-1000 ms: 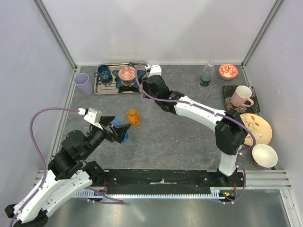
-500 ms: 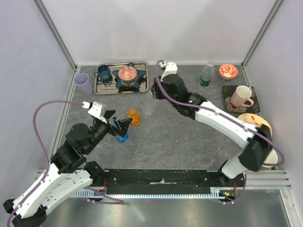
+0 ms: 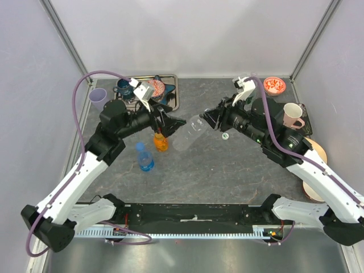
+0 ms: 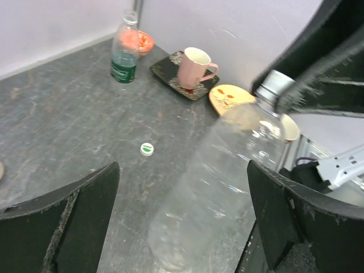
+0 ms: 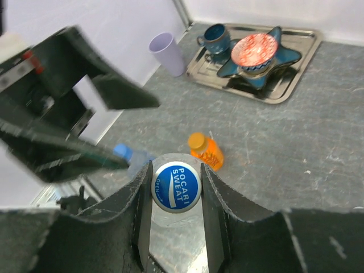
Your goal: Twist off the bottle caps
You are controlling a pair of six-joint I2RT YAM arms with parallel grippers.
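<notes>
My right gripper [image 3: 209, 118] is shut on the white-and-blue cap [image 5: 176, 186] of a clear empty bottle [image 3: 190, 132] and holds it tilted above the table. My left gripper [image 3: 173, 126] is open, its fingers [image 4: 68, 216] short of the bottle, not touching. A loose white-and-green cap [image 3: 225, 136] lies on the table, also in the left wrist view [image 4: 147, 148]. An orange bottle [image 3: 161, 141] carries its orange cap [image 5: 196, 140]. A small bottle [image 3: 145, 157] carries its blue cap [image 5: 121, 150]. An uncapped green-labelled bottle [image 4: 124, 57] stands at the back right.
A metal tray [image 3: 173, 91] with a star dish, bowl and blue mug stands at the back left, a lilac cup [image 3: 98, 98] beside it. A pink mug [image 3: 291, 116] on a dark plate, a red bowl [image 3: 275, 85], a yellow plate [image 4: 230, 96] and a white bowl are along the right.
The right arm swung from beside the tray to the right, carrying the clear bottle by its cap. The left arm left the blue-capped bottle and rose toward the clear bottle.
</notes>
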